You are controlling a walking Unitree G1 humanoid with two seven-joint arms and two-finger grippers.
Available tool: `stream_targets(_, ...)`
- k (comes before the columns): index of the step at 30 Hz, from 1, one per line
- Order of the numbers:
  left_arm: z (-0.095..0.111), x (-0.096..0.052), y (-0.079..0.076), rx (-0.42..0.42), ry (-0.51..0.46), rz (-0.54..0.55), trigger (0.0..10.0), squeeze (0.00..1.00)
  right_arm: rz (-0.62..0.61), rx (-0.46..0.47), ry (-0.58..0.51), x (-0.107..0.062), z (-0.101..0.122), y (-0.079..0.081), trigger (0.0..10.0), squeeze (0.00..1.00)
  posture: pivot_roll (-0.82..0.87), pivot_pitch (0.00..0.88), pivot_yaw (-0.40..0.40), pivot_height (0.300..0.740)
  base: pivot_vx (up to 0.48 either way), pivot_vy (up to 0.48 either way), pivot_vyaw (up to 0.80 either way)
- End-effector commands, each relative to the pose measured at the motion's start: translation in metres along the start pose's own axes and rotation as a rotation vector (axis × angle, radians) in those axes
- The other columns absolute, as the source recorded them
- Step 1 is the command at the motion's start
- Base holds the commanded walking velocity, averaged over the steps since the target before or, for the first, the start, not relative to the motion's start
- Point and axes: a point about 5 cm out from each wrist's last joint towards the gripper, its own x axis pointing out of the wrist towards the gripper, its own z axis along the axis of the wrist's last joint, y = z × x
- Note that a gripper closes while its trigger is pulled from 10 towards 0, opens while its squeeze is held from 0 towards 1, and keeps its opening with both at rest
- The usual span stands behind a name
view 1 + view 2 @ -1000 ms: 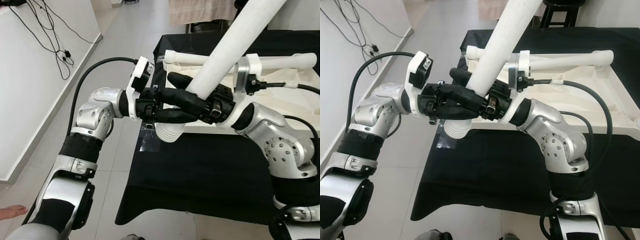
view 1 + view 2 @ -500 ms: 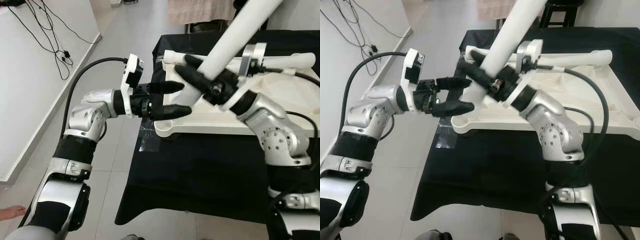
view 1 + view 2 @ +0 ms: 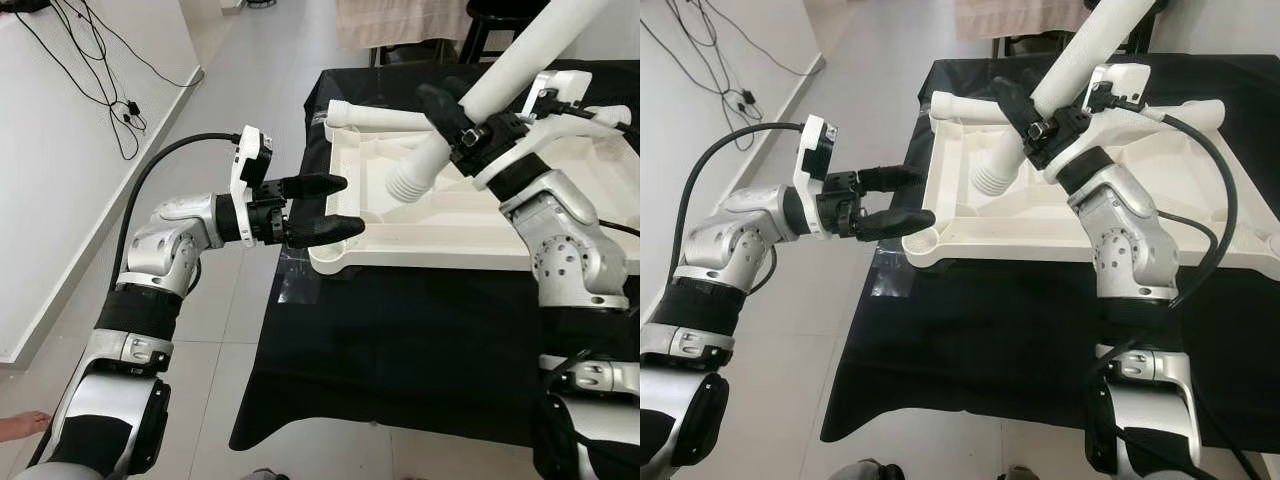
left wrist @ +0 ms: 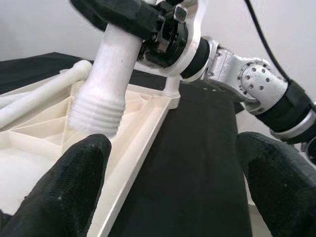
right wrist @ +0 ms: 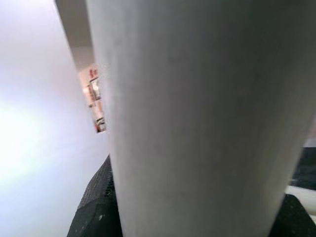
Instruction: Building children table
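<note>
A white table top lies upside down on the black-covered table. My right gripper is shut on a long white table leg, held slanted, with its threaded end hanging over the table top's left part. In the right wrist view the leg is pressed close to the camera. My left gripper stands open beside the table top's near-left corner socket, holding nothing. In the left wrist view the leg's threaded end is beyond the tip of the finger on the left. A second leg lies along the table top's far edge.
The black cloth covers the work table, whose left edge drops to a tiled floor. A white wall with cables runs along the left. A person's bare foot is at the lower left. A dark stool stands behind.
My left gripper let go of the leg's threaded end, opened and drew back to the left. My right gripper carried the leg away and to the right, over the table top.
</note>
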Motion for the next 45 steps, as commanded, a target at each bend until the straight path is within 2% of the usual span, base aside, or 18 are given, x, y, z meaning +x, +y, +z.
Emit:
stream_targets(1,-0.002,-0.010,0.004,0.029,0.025,0.071,10.0,1.00,-0.044,-0.028,-0.042,0.002,0.007,-0.005,0.0,0.00,-0.07,0.090,0.052,0.740,0.000,0.000,0.00)
stream_targets(4,-0.005,-0.012,0.006,0.047,0.037,0.126,10.0,1.00,-0.061,-0.071,-0.035,0.002,0.007,-0.007,0.0,0.00,-0.07,0.092,0.052,0.740,0.000,0.000,0.00)
stream_targets(5,-0.007,-0.014,0.008,0.062,0.039,0.185,10.0,0.09,-0.053,-0.124,-0.020,0.002,0.005,-0.005,0.0,0.00,-0.06,0.098,0.051,0.740,0.000,0.000,0.00)
stream_targets(6,-0.009,-0.015,0.009,0.070,0.034,0.233,10.0,0.00,-0.036,-0.159,-0.005,0.003,0.004,-0.002,2.5,0.00,-0.06,0.105,0.050,0.740,0.000,0.000,0.00)
stream_targets(7,-0.010,-0.015,0.009,0.069,0.025,0.271,10.0,0.00,-0.017,-0.190,0.008,0.003,0.001,0.002,4.8,0.00,-0.06,0.105,0.050,0.740,0.000,0.000,0.00)
stream_targets(8,-0.012,-0.014,0.006,0.060,0.004,0.300,10.0,0.00,0.009,-0.196,0.013,0.004,-0.002,0.007,10.0,0.00,-0.05,0.114,0.048,0.740,0.000,0.000,0.00)
stream_targets(11,-0.014,-0.013,0.002,0.051,-0.013,0.318,10.0,0.00,0.029,-0.196,0.016,0.006,-0.004,0.012,10.0,0.00,-0.04,0.124,0.046,0.740,0.000,0.000,0.00)
stream_targets(15,-0.038,-0.004,-0.024,0.010,-0.031,0.386,10.0,0.00,0.105,-0.185,0.046,0.011,-0.018,0.029,10.0,0.00,-0.01,0.147,0.032,0.740,0.000,0.000,0.00)
stream_targets(17,-0.038,-0.004,-0.024,0.010,-0.031,0.386,10.0,0.00,0.105,-0.185,0.046,0.011,-0.018,0.029,10.0,0.00,-0.01,0.147,0.032,0.740,0.000,0.000,0.00)
stream_targets(19,-0.047,-0.002,-0.036,0.002,-0.022,0.393,10.0,0.00,0.125,-0.180,0.062,0.013,-0.024,0.033,10.0,0.00,0.00,0.162,0.025,0.740,0.000,0.000,0.00)
stream_targets(23,-0.069,-0.001,-0.080,-0.011,0.004,0.431,10.0,0.00,0.289,-0.145,0.117,0.025,-0.035,0.052,10.0,0.00,0.04,0.213,0.002,0.740,0.000,0.000,0.00)
stream_targets(29,-0.078,-0.008,-0.106,-0.006,0.041,0.481,10.0,0.00,0.473,-0.099,0.132,0.034,-0.029,0.059,10.0,0.00,0.07,0.255,-0.011,0.740,0.000,0.000,0.00)
stream_targets(31,-0.082,-0.018,-0.119,0.022,0.090,0.544,10.0,0.00,0.639,-0.073,0.146,0.036,-0.020,0.060,10.0,0.00,0.08,0.288,-0.029,0.740,0.000,0.000,0.00)
stream_targets(35,-0.082,-0.018,-0.119,0.022,0.090,0.544,10.0,0.00,0.639,-0.073,0.146,0.036,-0.020,0.060,10.0,0.00,0.08,0.288,-0.029,0.740,0.000,0.000,0.00)
stream_targets(37,-0.087,-0.031,-0.136,0.044,0.144,0.657,10.0,0.00,0.793,-0.030,0.157,0.038,-0.009,0.062,10.0,0.00,0.09,0.325,-0.050,0.740,0.000,0.000,0.00)
stream_targets(39,-0.087,-0.031,-0.136,0.044,0.144,0.657,10.0,0.00,0.793,-0.030,0.157,0.038,-0.009,0.062,10.0,0.00,0.09,0.325,-0.050,0.740,0.000,0.000,0.00)
stream_targets(41,-0.088,-0.040,-0.147,0.062,0.180,0.766,10.0,0.00,0.921,-0.022,0.170,0.038,-0.009,0.075,10.0,0.00,0.10,0.347,-0.052,0.740,0.000,0.000,0.00)
stream_targets(45,-0.084,-0.045,-0.149,0.124,0.219,0.861,10.0,0.00,0.925,-0.024,0.154,0.047,-0.015,0.090,10.0,0.00,0.11,0.356,-0.049,0.740,0.000,0.000,0.00)
